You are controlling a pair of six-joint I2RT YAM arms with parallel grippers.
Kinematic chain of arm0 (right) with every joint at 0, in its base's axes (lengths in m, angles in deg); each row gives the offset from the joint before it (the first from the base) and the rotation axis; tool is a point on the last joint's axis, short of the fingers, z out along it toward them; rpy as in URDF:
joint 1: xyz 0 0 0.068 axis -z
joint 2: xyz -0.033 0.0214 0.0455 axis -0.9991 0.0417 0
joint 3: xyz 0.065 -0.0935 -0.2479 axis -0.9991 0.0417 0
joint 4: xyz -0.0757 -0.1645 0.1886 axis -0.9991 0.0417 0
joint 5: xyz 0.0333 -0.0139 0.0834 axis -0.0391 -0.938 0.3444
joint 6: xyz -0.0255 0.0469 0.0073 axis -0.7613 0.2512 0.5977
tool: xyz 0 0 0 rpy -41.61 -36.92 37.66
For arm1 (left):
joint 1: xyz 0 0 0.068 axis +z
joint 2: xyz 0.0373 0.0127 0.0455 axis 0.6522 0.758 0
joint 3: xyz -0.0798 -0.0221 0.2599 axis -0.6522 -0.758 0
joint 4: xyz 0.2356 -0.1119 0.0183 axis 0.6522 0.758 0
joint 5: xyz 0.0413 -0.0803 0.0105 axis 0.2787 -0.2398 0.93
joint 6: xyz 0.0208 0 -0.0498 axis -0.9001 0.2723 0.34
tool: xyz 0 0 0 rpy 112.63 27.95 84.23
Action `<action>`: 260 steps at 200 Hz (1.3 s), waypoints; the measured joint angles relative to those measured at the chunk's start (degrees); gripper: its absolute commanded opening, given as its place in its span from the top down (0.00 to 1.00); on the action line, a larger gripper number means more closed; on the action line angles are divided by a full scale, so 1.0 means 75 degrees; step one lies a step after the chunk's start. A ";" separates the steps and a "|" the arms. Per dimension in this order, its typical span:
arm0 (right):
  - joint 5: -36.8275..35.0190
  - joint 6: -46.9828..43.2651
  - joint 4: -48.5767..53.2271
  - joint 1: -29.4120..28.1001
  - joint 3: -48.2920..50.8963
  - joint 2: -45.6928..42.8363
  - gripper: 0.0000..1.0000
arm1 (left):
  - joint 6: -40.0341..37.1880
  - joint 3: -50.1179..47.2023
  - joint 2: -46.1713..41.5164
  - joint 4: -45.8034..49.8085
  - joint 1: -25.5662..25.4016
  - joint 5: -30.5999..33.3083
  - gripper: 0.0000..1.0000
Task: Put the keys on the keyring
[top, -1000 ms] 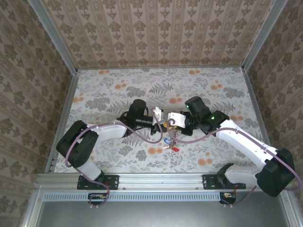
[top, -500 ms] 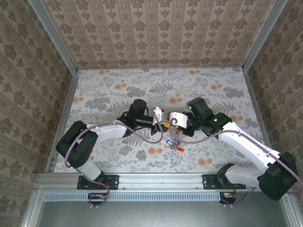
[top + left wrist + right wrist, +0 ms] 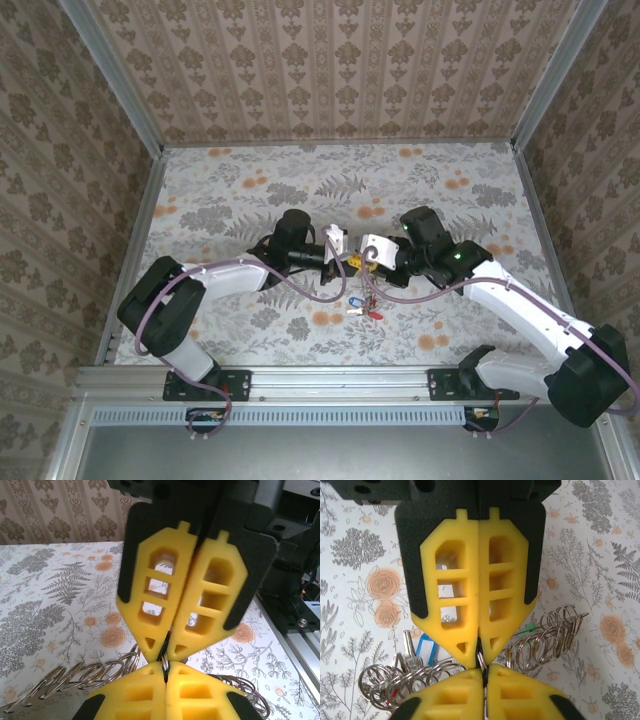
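The 2 arms meet tip to tip over the middle of the flower-patterned table (image 3: 230, 190), a little toward its near edge. The left gripper (image 3: 348, 263) reaches in from one side and the right gripper (image 3: 360, 263) from the other, their yellow tips almost touching.

The keyring (image 3: 545, 640) is caught between them. It looks like a run of linked metal rings. From each wrist camera it spreads to both sides of the meeting point in 2 loose bunches, and 1 thin strand of wire passes through the spot where the 4 fingertips come together.

The left gripper is closed tight: seen from the right wrist, its 2 fingers (image 3: 473, 580) lie flush along their whole length with the wire coming out at their tips, so it is clamped on the keyring. The right gripper stands very narrow, a thin dark slit between its fingers (image 3: 192, 595) with the wire in it. Whether the pads press on the wire I cannot tell.

The keys (image 3: 362, 306) sit in a small cluster just nearside of the grippers. A blue key (image 3: 425, 647) shows beside one bunch of rings, a red key (image 3: 376, 313) at the cluster's end, and a speck of green head (image 3: 530, 627) by the other bunch. Whether the cluster lies on the table or hangs clear I cannot tell
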 measured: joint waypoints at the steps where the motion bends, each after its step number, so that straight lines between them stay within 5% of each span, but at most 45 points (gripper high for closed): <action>1: 0.0006 0.0012 -0.0006 0.0006 0.0006 -0.0009 0.78 | 0.0000 -0.0003 -0.0006 -0.0003 -0.0003 0.0003 1.00; 75: 0.2416 0.0233 -0.0408 0.0976 0.0189 -0.0425 0.79 | 0.0315 -0.0495 -0.0041 -0.1431 0.0070 -0.0204 1.00; 170: 0.2594 0.0289 -0.0358 0.1244 0.0513 -0.0440 0.75 | 0.1591 -0.0871 0.0787 -0.4319 0.0230 -0.0493 1.00; 260: 0.2594 0.0434 -0.0577 0.1617 0.0653 -0.0793 0.74 | 0.1836 -0.0947 0.0868 -0.4998 0.0233 -0.0490 1.00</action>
